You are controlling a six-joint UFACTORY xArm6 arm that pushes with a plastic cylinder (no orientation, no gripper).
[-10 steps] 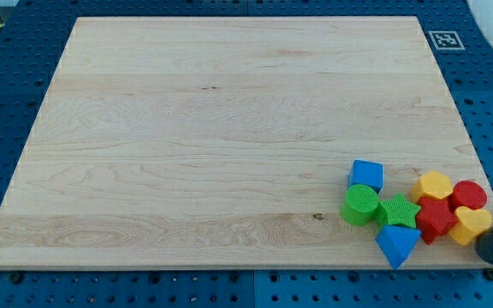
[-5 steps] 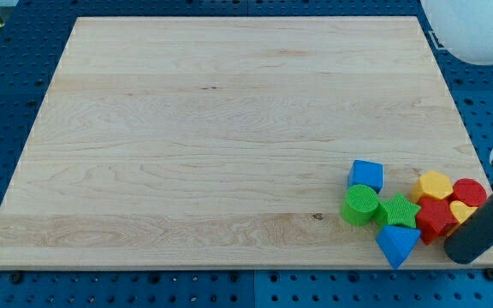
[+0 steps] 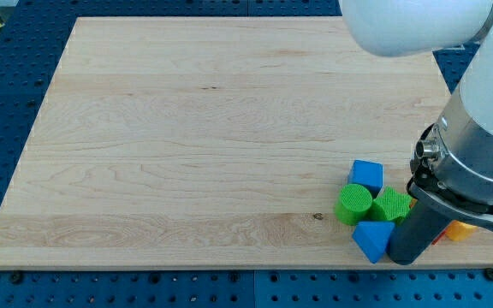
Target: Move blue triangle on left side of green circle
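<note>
The blue triangle (image 3: 371, 239) lies near the board's bottom edge at the view's lower right, just below the green circle (image 3: 354, 204). My tip (image 3: 403, 259) rests against the triangle's right side. A green star (image 3: 392, 206) touches the circle's right side, partly behind the rod. The arm's body covers the board's right part.
A blue cube-like block (image 3: 367, 175) sits just above the green circle. A yellow block (image 3: 460, 229) peeks out right of the rod; other red and yellow blocks are hidden by the arm. The board's bottom edge (image 3: 229, 268) runs close below the triangle.
The arm swung in from the right. My tip moved left onto the triangle and pushed it left; the green circle and star shifted slightly left too. Red and yellow blocks got covered.
</note>
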